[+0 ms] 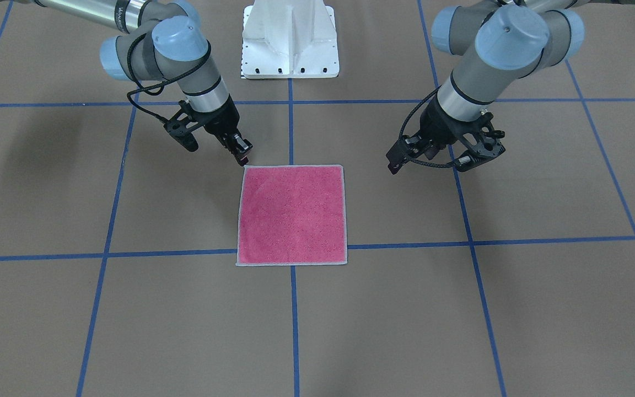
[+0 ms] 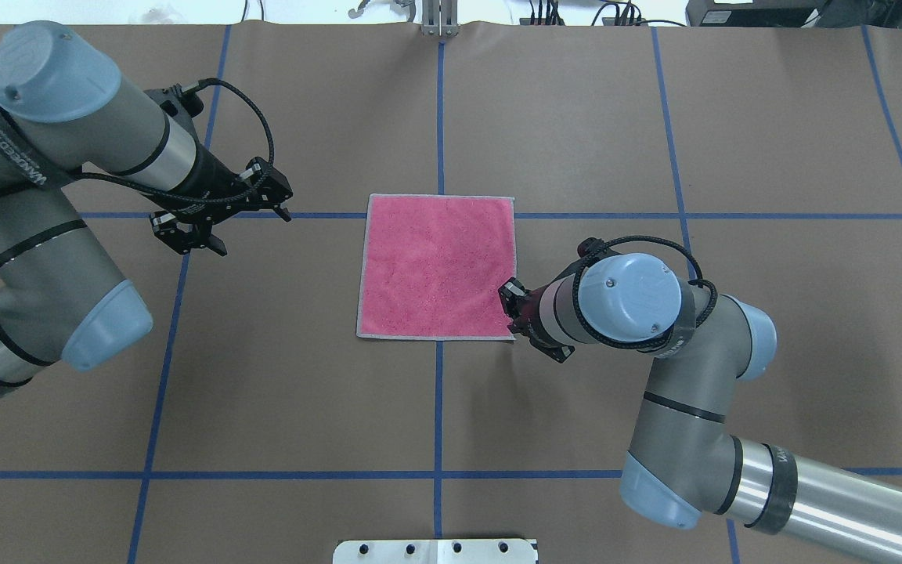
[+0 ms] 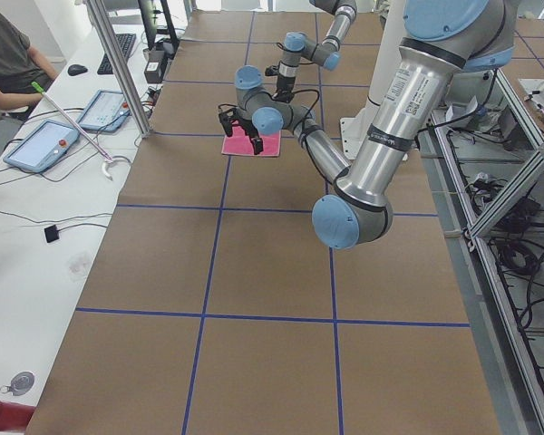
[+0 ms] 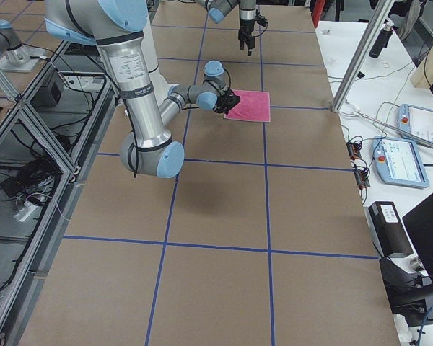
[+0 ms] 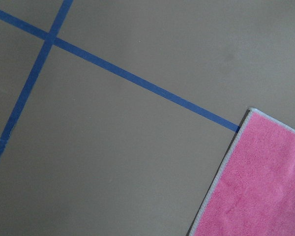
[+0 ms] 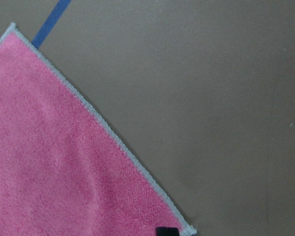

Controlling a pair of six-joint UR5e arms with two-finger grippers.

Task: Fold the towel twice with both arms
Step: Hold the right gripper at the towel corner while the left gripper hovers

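Note:
The towel point(image 1: 292, 215) lies flat and unfolded, pink face up, at the table's middle; it also shows in the overhead view point(image 2: 437, 266). My right gripper point(image 1: 242, 159) hovers at the towel's corner nearest my right side point(image 2: 509, 296). Its fingers look closed together, and the corner lies flat and ungripped. In the right wrist view a black fingertip point(image 6: 167, 231) sits just inside that corner of the towel point(image 6: 54, 147). My left gripper point(image 1: 396, 164) hangs above bare table, well off the towel's left edge point(image 2: 285, 208), and is wide open and empty. The left wrist view shows only the towel's far corner point(image 5: 265, 187).
The white bolted pedestal point(image 1: 290, 44) stands at the robot's edge of the table. Blue tape lines point(image 1: 108, 209) grid the brown table cover. An operator point(image 3: 9, 54), tablets point(image 3: 41, 145) and a metal post point(image 3: 118, 63) are on the side bench beyond the far edge.

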